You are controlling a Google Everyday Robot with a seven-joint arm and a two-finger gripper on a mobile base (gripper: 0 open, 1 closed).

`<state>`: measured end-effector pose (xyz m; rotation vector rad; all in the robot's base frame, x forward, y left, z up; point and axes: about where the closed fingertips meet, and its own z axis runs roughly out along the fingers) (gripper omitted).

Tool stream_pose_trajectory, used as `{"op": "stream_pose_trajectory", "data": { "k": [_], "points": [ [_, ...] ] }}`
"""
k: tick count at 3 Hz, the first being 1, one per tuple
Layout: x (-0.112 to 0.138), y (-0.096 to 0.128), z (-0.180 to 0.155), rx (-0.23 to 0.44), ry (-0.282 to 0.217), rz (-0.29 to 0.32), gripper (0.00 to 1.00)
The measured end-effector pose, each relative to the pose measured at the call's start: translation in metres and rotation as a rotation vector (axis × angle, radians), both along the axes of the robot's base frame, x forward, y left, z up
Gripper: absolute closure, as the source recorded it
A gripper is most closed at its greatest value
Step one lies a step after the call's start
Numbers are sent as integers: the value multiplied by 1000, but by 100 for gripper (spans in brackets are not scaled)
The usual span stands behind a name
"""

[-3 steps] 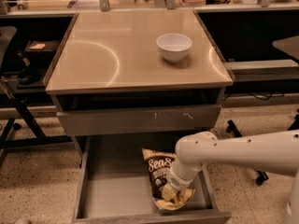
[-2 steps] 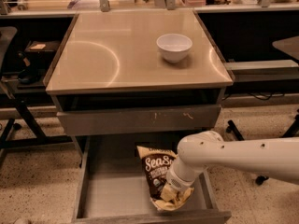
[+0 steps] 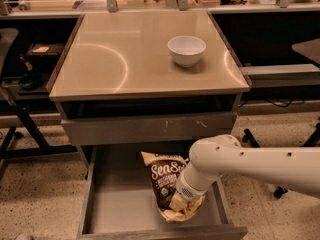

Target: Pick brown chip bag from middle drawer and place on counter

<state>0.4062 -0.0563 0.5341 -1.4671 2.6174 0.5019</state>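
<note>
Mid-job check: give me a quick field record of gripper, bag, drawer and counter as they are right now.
gripper: low inside the middle drawer, at the lower end of the brown chip bag
brown chip bag: in the drawer's right half, tilted, partly covered by the arm
middle drawer: pulled open
counter: holds a white bowl at right rear; bag not yet on it

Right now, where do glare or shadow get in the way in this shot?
Camera view: warm light; a curved glare arc crosses the glossy beige counter left of the white bowl; the grey middle drawer is shaded; the gripper, at the lower end of the dark-brown chip bag, is visible at the end of the white arm.
</note>
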Motion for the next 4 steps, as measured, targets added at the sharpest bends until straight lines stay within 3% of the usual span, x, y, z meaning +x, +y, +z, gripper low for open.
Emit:
{"op": "stream_pose_trajectory", "data": {
  "k": [2, 4],
  "points": [
    [3, 48, 92, 101, -35, 168, 100],
    [5, 50, 96, 116, -41, 170, 100]
  ]
}}
